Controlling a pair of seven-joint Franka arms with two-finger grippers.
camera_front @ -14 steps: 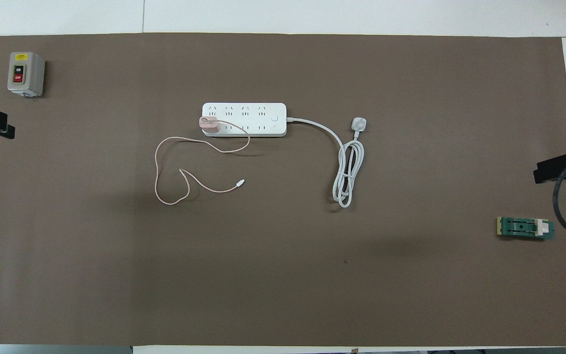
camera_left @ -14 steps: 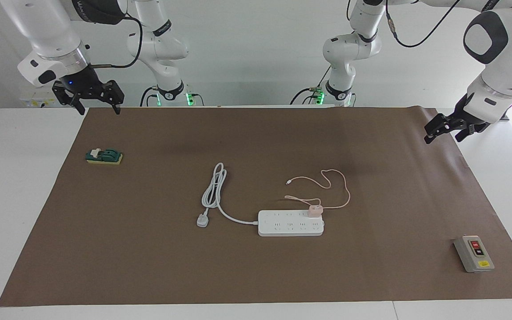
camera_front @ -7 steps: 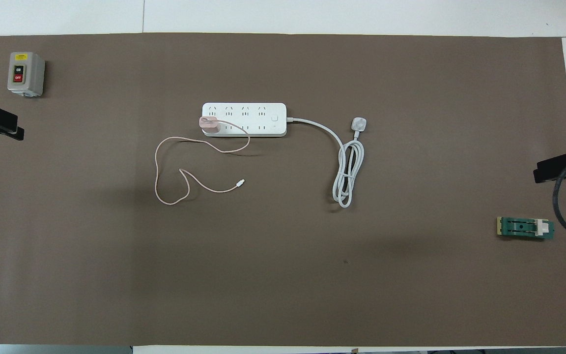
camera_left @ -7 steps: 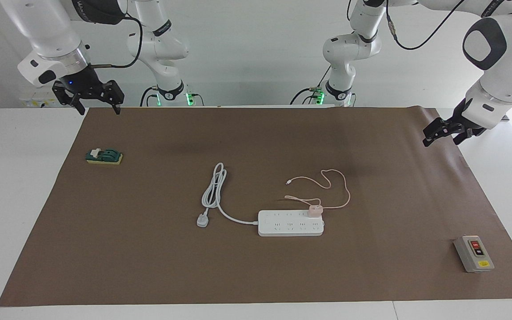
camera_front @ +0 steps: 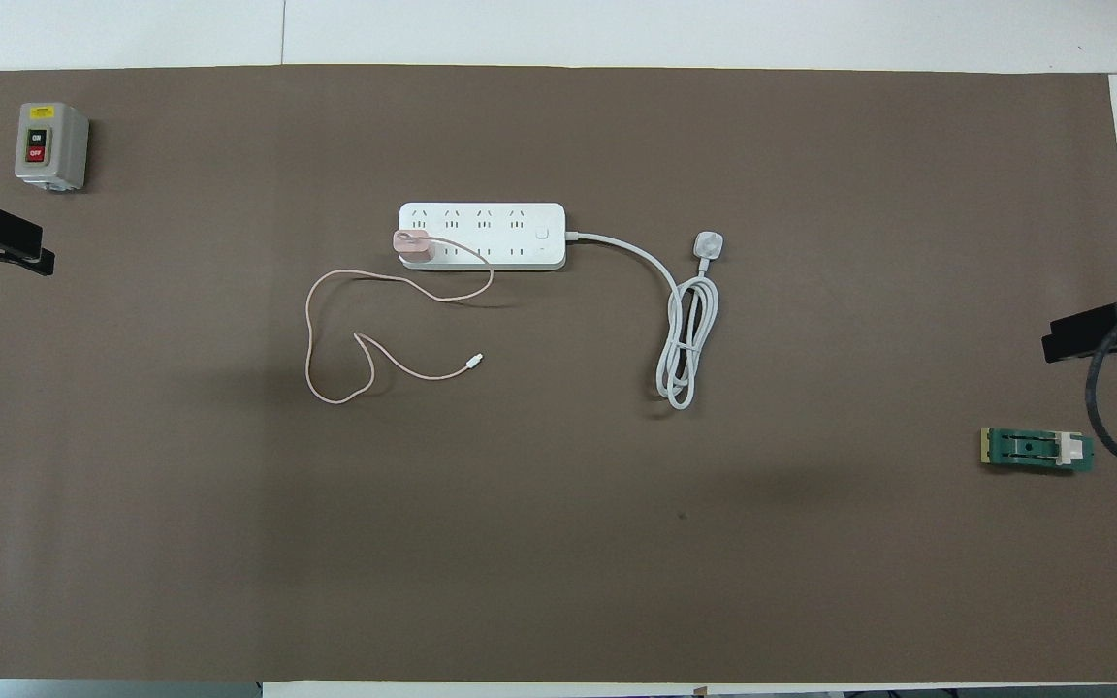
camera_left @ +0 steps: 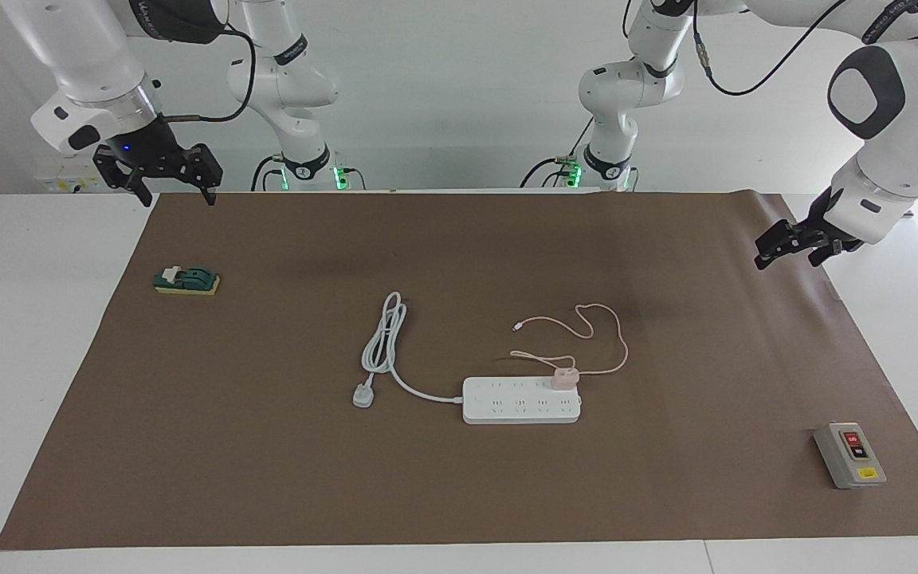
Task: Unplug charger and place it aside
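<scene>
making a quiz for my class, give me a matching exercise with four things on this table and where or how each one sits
Things:
1. charger
2. power strip's plug
3. grey switch box
4. green block

Places or states:
A. lying loose on the brown mat, in no socket
B. toward the right arm's end of the table, nearer to the robots than the power strip
C. plugged into the power strip
D. toward the left arm's end of the table, farther from the robots than the power strip

Pairs: 1-C, 2-A, 3-D, 4-B
</scene>
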